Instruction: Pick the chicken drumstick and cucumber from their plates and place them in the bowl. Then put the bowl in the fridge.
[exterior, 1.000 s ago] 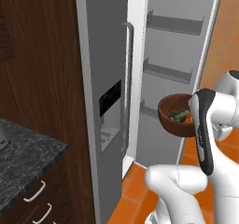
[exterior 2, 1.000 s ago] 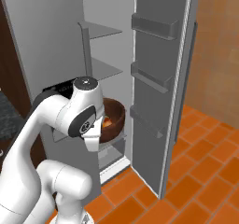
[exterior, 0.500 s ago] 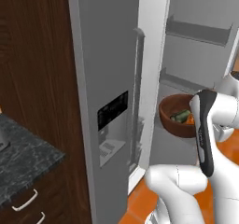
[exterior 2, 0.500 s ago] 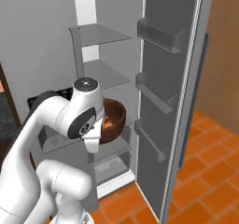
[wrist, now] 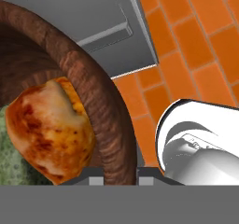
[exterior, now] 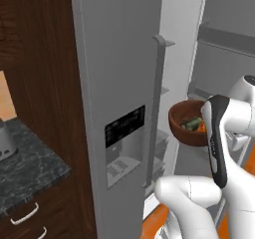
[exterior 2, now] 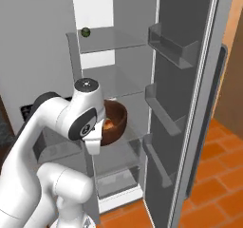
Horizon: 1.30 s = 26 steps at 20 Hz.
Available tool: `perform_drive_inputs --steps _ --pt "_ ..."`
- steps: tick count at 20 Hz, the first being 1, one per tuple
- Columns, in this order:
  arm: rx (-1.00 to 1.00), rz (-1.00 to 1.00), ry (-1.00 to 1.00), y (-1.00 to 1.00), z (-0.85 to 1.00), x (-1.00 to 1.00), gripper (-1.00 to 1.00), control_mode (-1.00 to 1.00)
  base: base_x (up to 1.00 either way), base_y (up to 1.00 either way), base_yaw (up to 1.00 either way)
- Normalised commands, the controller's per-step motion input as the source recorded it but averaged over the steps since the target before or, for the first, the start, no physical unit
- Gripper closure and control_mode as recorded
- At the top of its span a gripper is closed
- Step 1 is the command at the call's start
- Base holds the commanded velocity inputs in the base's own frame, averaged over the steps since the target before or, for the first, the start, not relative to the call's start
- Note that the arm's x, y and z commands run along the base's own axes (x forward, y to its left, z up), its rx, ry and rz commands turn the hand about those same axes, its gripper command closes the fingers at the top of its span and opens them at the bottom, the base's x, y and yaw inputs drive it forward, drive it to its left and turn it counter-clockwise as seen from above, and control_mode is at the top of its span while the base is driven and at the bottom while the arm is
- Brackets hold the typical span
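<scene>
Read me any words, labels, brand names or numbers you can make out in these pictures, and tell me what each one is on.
No text here can be read.
Dispenser panel on the fridge door: faint pale marks, too small and blurred to read.
Bowl, drumstick, cucumber: no writing.
Inner door shelves: no labels.
</scene>
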Motion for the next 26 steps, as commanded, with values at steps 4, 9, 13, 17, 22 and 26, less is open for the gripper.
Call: perform_drive_inputs --steps 4,9,13,17,22,26 --pt "0.0 0.0 0.0 0.0 0.0 0.0 1.0 1.0 0.11 -0.29 0.3" --pt "0.0 0.0 0.0 0.0 0.0 0.0 1.0 1.0 0.06 -0.45 0.25" --pt "0.0 0.0 0.0 0.0 0.0 0.0 1.0 1.0 0.56 -0.6 0.16" --pt "0.0 0.0 0.0 0.0 0.0 0.0 1.0 1.0 0.99 0.0 0.0" --pt "0.0 0.0 0.0 0.0 0.0 0.0 1.0 1.0 0.79 0.0 0.06" --pt "0.0 0.0 0.0 0.0 0.0 0.0 1.0 1.0 0.04 0.45 0.22"
